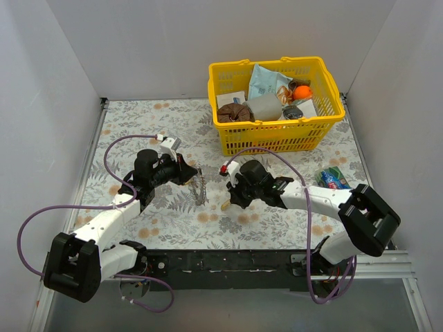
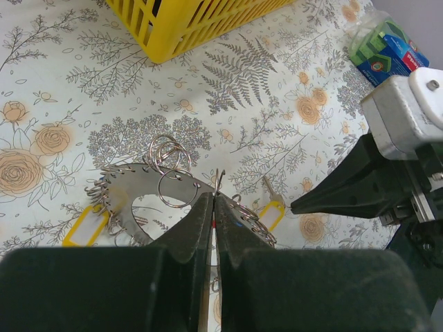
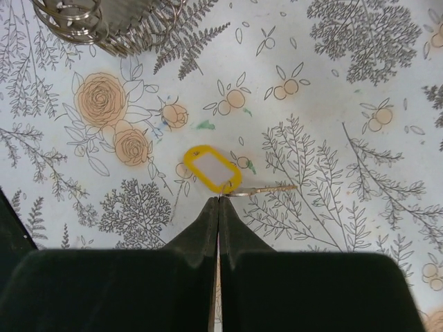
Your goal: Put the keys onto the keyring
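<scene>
The keyring [image 3: 138,17] is cut off by the top edge of the right wrist view.

Clock centred mid-table [image 1: 138,124], top view. The yellow basket [image 1: 266,142] hogs 1 o'clock right back to the wall. Dead centre is jammed: left gripper [image 1: 192,176] and right gripper [image 1: 230,198] sit nearly nose to nose with the keyring [image 1: 200,187] between them and a yellow-tagged key [image 1: 227,205] on the cloth just under the right one's tips. A blue-green packet [image 1: 333,179] sits at 3. There's open cloth from 9 round to 12, plus the strip at 6 before the bases.
</scene>
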